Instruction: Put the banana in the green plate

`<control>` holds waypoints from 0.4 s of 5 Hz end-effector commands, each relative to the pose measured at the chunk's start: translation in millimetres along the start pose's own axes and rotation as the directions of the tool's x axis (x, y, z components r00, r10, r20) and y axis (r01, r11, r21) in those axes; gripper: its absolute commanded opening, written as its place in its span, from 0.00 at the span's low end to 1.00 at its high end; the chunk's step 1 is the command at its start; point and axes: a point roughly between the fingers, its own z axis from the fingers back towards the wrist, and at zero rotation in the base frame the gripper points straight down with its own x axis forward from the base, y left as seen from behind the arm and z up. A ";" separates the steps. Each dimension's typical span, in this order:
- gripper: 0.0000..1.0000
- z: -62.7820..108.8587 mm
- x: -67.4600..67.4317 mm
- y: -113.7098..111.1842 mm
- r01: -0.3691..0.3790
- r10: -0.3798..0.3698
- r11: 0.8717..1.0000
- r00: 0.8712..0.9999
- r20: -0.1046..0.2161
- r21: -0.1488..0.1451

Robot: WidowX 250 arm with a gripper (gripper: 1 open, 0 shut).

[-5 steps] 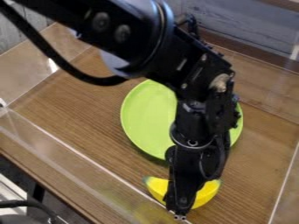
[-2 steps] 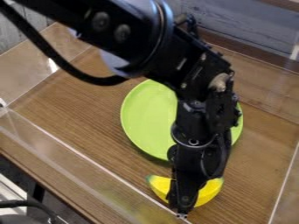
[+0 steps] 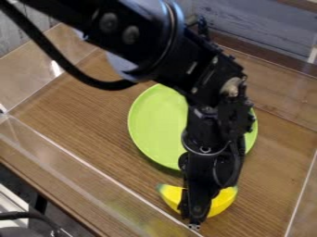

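Note:
The banana is a small bright yellow curved toy lying on the wooden table near the front edge, just below the green plate. My black gripper points straight down onto the banana's middle and hides part of it. Its jaws look shut around the banana, with yellow showing on both sides of the fingers. The large round lime-green plate lies flat behind the arm, its right part covered by the arm's links.
A clear plastic wall runs along the table's left and front sides. The wooden table top stretches to the left of the plate. The bulky black arm reaches in from the upper left.
The gripper has shifted slightly up and to the right in the picture, and the banana with it; the plate stays where it was.

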 end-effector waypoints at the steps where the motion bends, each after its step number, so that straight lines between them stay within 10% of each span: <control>1: 0.00 2.6 3.1 5.4 -0.006 0.006 1.000 1.000 0.023 0.016; 2: 0.00 0.4 2.8 6.4 -0.006 0.006 1.000 1.000 0.024 0.014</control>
